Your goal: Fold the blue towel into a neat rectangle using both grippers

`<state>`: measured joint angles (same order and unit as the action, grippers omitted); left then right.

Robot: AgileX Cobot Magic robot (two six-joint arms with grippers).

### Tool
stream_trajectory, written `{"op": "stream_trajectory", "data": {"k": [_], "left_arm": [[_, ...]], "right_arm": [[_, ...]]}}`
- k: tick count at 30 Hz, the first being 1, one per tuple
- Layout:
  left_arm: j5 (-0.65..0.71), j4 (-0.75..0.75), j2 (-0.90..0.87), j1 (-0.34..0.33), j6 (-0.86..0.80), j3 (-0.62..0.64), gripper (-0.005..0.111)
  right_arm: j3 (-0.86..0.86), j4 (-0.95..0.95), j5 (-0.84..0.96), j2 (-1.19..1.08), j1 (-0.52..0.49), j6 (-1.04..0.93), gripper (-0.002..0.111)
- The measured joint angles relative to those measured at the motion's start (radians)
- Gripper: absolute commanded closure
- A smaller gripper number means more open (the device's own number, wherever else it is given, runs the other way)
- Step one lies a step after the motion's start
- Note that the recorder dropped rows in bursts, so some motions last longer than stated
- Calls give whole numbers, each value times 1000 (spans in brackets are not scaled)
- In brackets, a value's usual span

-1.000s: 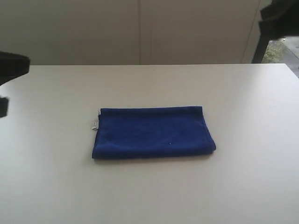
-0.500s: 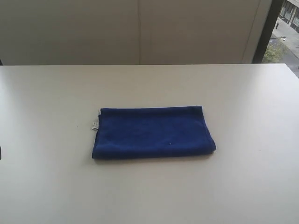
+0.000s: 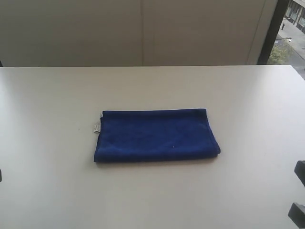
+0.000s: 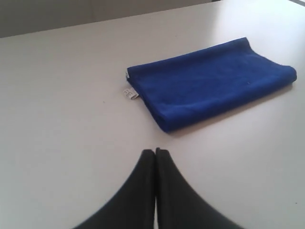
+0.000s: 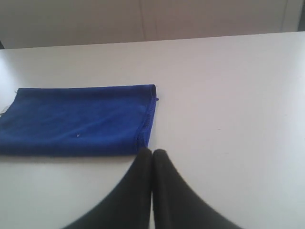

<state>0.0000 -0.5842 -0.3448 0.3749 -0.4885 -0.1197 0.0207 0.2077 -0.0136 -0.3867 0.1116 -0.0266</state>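
- Left gripper [image 4: 155, 151]: its two black jaws are pressed together with nothing between them. It hangs over bare table, and the towel lies ahead of its tips and off towards the other arm, well apart from them.
- White tag [image 4: 129, 93]: it sticks out from the towel's short edge, the edge nearest this gripper.
- Blue towel [image 3: 155, 135]: it lies flat mid-table, already doubled into a tidy long rectangle with its edges roughly in line.
  - By its look it is soft, fuzzy, light and limp, so it will likely sag and drag rather than hold a shape.
  - The fuzzy nap should give the pads decent purchase.
  - If another fold is wanted, I would take it at the two corners of one short edge, one per gripper, pinching all layers at once.
- Right gripper [image 5: 152, 151]: its jaws are likewise closed on nothing. The towel's rounded, folded end sits just ahead of its tips and towards the left arm (not touching, as far as I can judge).
- Table [image 3: 57, 95]: pale, smooth and matte, so the cloth may slide on it when tugged.
- Room: a plain wall [image 3: 143, 33] stands behind the table, and a window [image 3: 291, 24] at the far right shows outdoors.
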Motion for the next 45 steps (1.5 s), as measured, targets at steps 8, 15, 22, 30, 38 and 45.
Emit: {"op": "stream_trajectory", "data": {"k": [8,15,22,30,38,45], "left_arm": [[-89,0,0,0,0,104,107],[-93,0,0,0,3,115,107],[-91,0,0,0,97,115,107],[-91,0,0,0,113,115,107],[-91,0,0,0,114,115,107],[-91,0,0,0,114,115,107]], "right_arm": [[-14,0,-12,0,0,-16,108],[-14,0,-6,0,0,-20,108],[-14,0,-4,0,0,-18,108],[-14,2,-4,0,0,-18,108],[-14,2,-4,0,0,-18,108],[-14,2,40,104,-14,-18,108]]}}
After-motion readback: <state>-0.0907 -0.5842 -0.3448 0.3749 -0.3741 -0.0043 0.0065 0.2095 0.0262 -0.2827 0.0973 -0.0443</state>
